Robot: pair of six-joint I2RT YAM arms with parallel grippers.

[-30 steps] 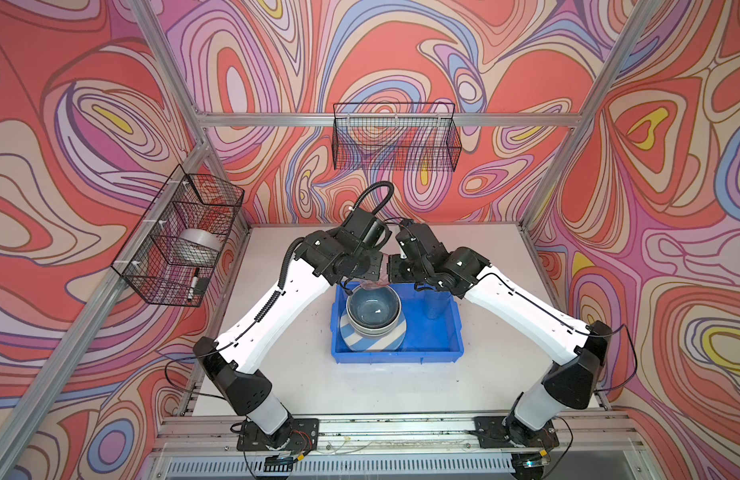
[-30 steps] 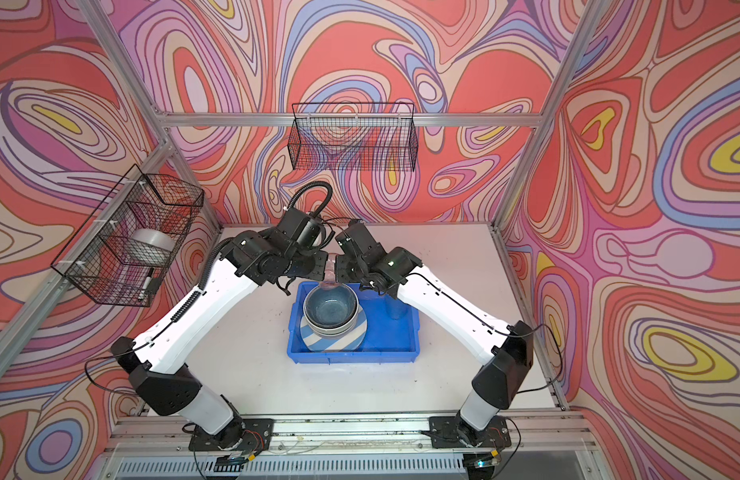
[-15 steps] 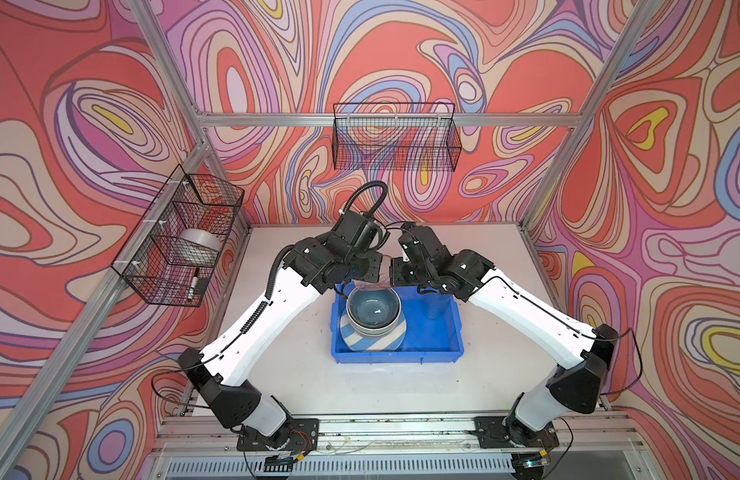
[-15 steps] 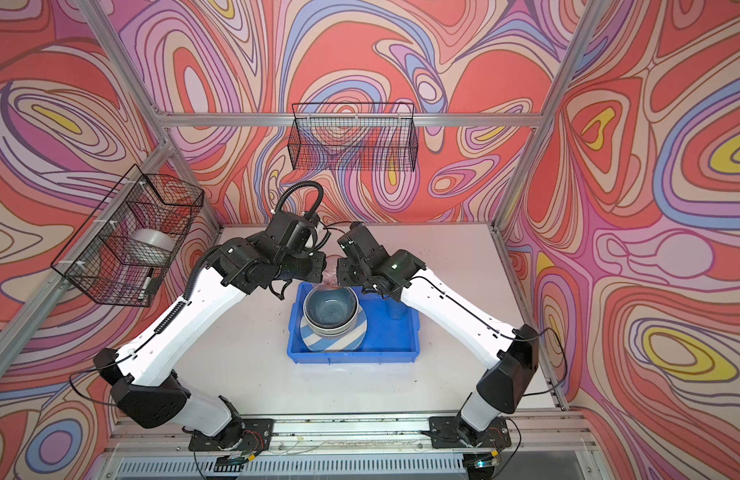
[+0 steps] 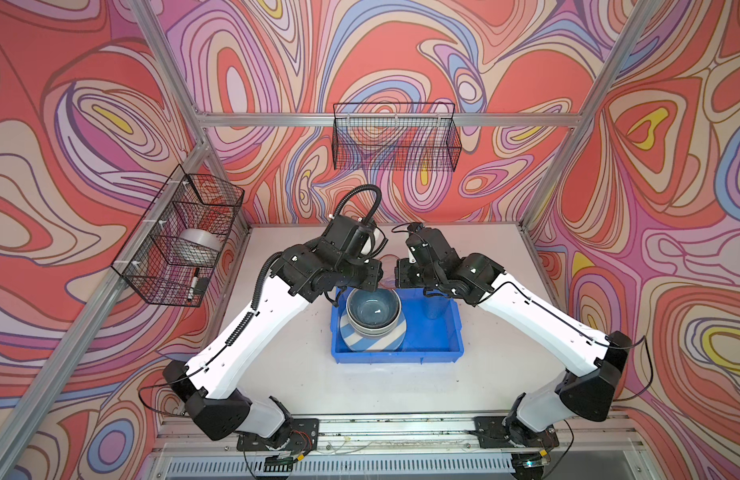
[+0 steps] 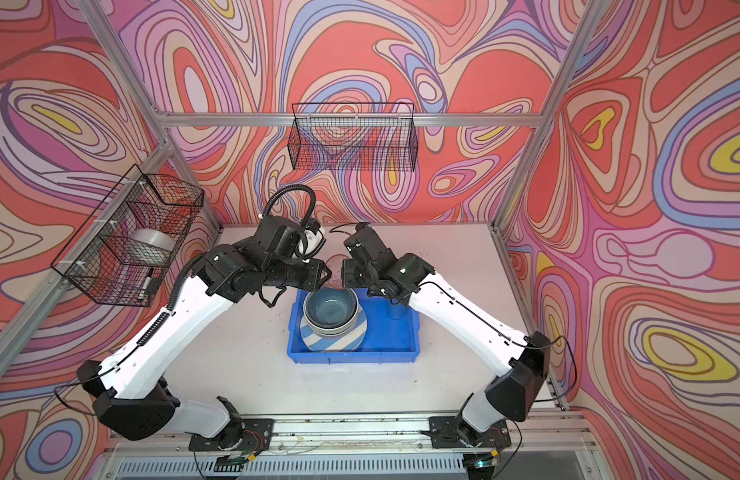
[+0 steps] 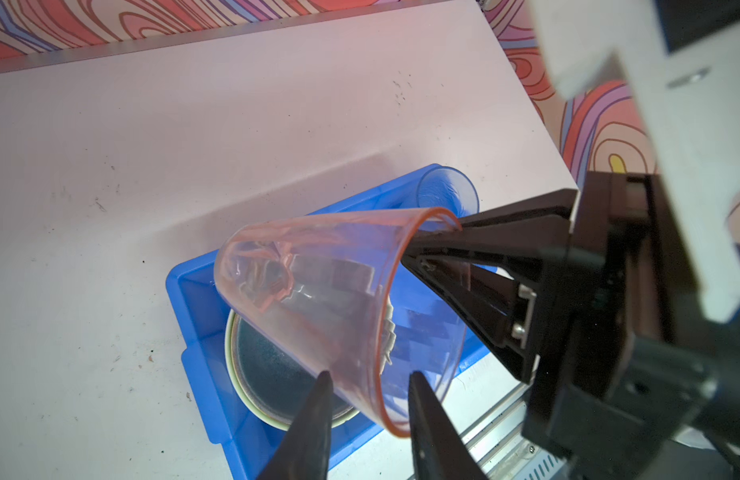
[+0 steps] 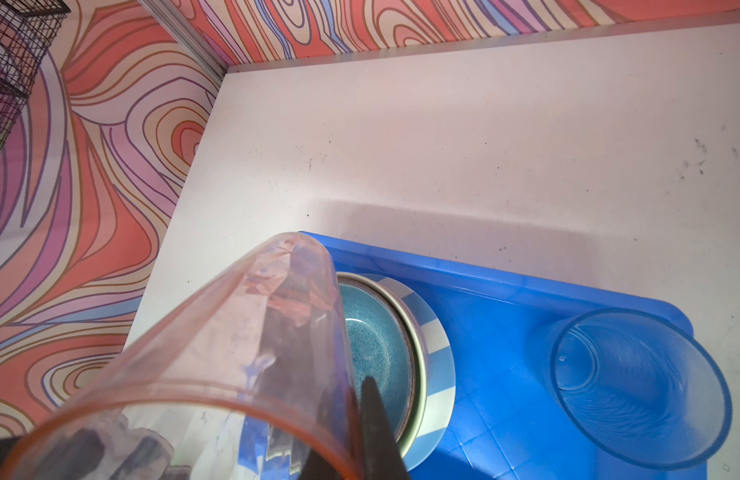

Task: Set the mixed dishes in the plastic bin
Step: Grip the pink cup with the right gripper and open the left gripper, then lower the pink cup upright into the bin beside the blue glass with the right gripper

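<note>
A clear pink tumbler (image 5: pixel 388 270) (image 6: pixel 337 270) hangs tilted above the far edge of the blue plastic bin (image 5: pixel 443 336) (image 6: pixel 395 336). My right gripper (image 7: pixel 418 245) (image 8: pixel 355 386) is shut on the tumbler's rim (image 8: pixel 235 353), one finger inside and one outside. My left gripper (image 7: pixel 368 374) is open, its fingers standing on either side of the tumbler's lower wall (image 7: pixel 318 299) with a gap. In the bin a dark blue bowl (image 5: pixel 372 309) nests in a pale green bowl on a blue-white striped plate (image 5: pixel 372 344). A bluish tumbler (image 5: pixel 435 307) (image 8: pixel 638 386) stands upright at the bin's far right.
A black wire basket (image 5: pixel 177 241) on the left wall holds a white tape roll (image 5: pixel 200 245) and a marker. Another wire basket (image 5: pixel 395 139) hangs on the back wall. Aluminium frame posts stand at the table's corners. Both arms meet over the bin's far edge.
The left gripper's jaws have spread apart around the pink tumbler, and the left arm has drawn back to the left. The right gripper has stayed shut on the rim.
</note>
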